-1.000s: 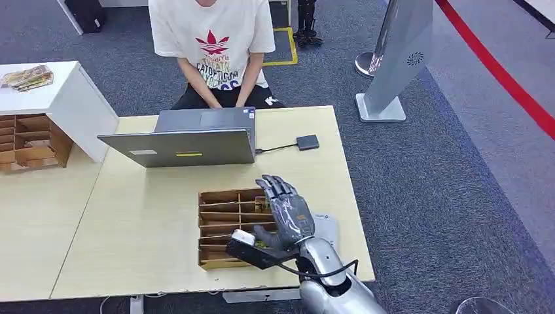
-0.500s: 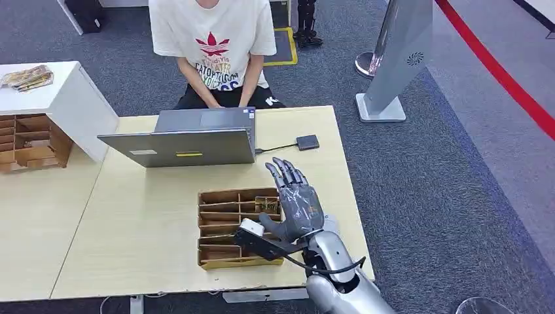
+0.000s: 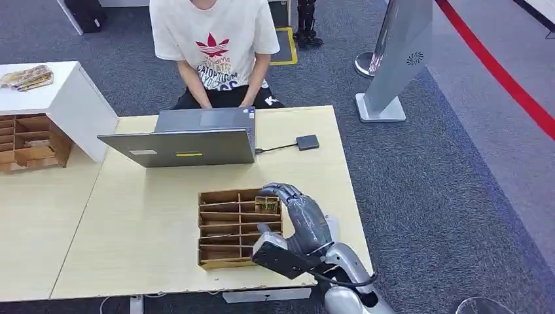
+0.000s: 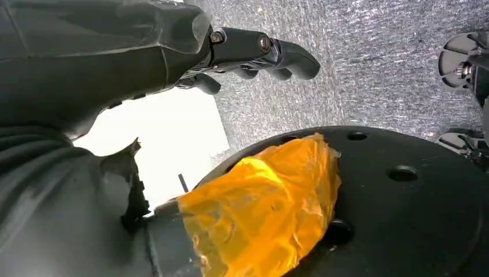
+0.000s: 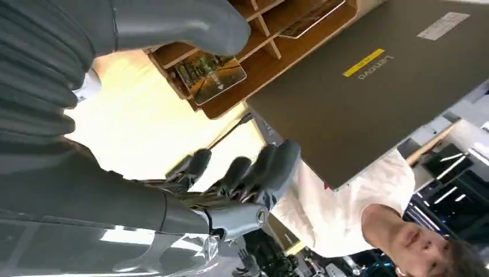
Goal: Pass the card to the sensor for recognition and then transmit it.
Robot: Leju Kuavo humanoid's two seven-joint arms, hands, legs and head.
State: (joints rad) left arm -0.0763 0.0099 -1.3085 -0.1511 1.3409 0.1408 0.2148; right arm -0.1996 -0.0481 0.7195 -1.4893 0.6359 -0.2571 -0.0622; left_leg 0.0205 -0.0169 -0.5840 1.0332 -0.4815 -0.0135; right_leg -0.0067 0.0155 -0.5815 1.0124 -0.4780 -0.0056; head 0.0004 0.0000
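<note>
Early stage — the right hand (image 3: 302,219), fingers curled over but empty, hovers above the card (image 3: 267,205) in the wooden organizer (image 3: 222,226) — sensing and handover remain.

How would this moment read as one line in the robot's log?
right hand: fingers curled, empty, over tray | card: in tray slot, not held | left hand: hanging, holds nothing
</note>
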